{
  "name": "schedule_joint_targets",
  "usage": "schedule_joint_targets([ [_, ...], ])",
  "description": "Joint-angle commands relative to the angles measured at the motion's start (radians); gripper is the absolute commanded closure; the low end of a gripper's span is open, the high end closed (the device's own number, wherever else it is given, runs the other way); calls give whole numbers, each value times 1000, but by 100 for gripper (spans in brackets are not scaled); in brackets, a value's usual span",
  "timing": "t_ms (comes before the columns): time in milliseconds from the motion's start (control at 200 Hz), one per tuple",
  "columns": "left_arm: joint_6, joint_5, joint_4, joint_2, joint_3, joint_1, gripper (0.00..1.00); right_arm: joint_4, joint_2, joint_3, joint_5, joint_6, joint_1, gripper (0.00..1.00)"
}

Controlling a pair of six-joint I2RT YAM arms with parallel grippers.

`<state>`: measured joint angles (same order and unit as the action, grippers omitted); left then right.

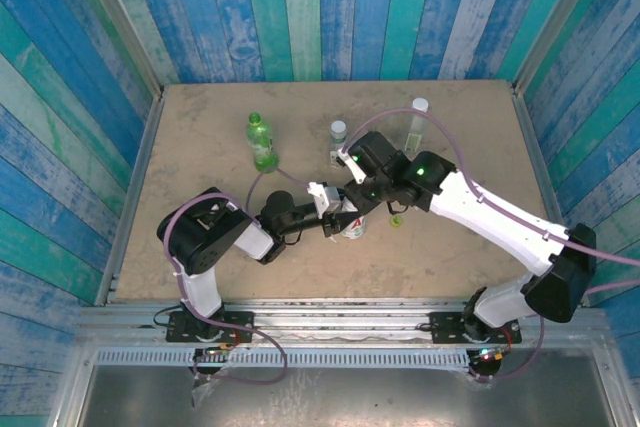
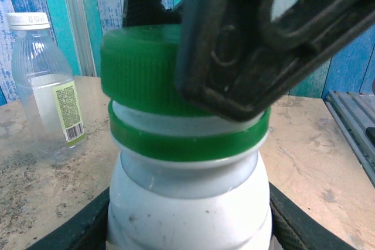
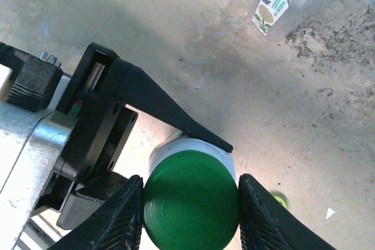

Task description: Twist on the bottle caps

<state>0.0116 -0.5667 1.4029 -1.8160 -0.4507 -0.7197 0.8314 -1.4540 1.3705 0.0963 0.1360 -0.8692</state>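
Top external view: the bench [image 1: 200,247] is boxed by plank walls [image 1: 90,147] on the left, far and right sides, and a metal rail [image 1: 330,315] runs along its near edge. Bare bench lies open at the far left, the near left corner and the far right. 3 bottles stand in the far half: the green bottle [image 1: 261,142] to the left, the short clear bottle [image 1: 338,143] just beyond the right wrist, and the tall clear bottle [image 1: 415,129] further right, toward the far wall. The 2 arms meet near the middle of the bench, well apart from every wall.

The white bottle [image 1: 351,226] stands upright there. The yellow-green cap [image 1: 397,220] lies on the bench just to its right, beside the right arm.

From the left wrist, the dark green cap [image 2: 143,65] sits on the bottle's neck, and a band of white neck shows between it and the green ring below.

The left fingers [image 3: 167,106] are closed on the white bottle's body, 1 on each side. The right fingers [image 3: 120,218] come from above and clamp the dark green cap between their ribbed pads, touching its rim on 2 opposite sides.
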Motion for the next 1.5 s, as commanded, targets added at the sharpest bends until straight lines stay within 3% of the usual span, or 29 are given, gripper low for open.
schedule_joint_targets([
  [0, 27, -16, -106, 12, 12, -1, 48, 138, -39, 20, -42, -69, 3, 58],
  [260, 34, -10, -111, 15, 15, -1, 48, 157, -48, 51, -32, -73, 3, 56],
  [431, 35, -11, -115, 15, 15, -2, 48, 112, 10, 49, 13, -52, 2, 37],
  [626, 31, -14, -110, 10, 9, -1, 47, -42, 101, -46, -18, -2, 33, 32],
  [806, 36, -13, -111, 15, 12, -2, 48, -159, 134, -133, -168, 44, 116, 51],
  [946, 36, -12, -112, 14, 15, -1, 47, -155, 106, -150, -241, 33, 153, 63],
  [1287, 33, -5, -117, 12, 11, -1, 47, -156, 158, -266, -397, 63, 184, 77],
  [1397, 27, -11, -111, 5, 9, -1, 48, -170, 212, -323, -443, 83, 172, 88],
  [1497, 19, -14, -99, 2, 11, -1, 48, -187, 271, -362, -473, 105, 157, 88],
])
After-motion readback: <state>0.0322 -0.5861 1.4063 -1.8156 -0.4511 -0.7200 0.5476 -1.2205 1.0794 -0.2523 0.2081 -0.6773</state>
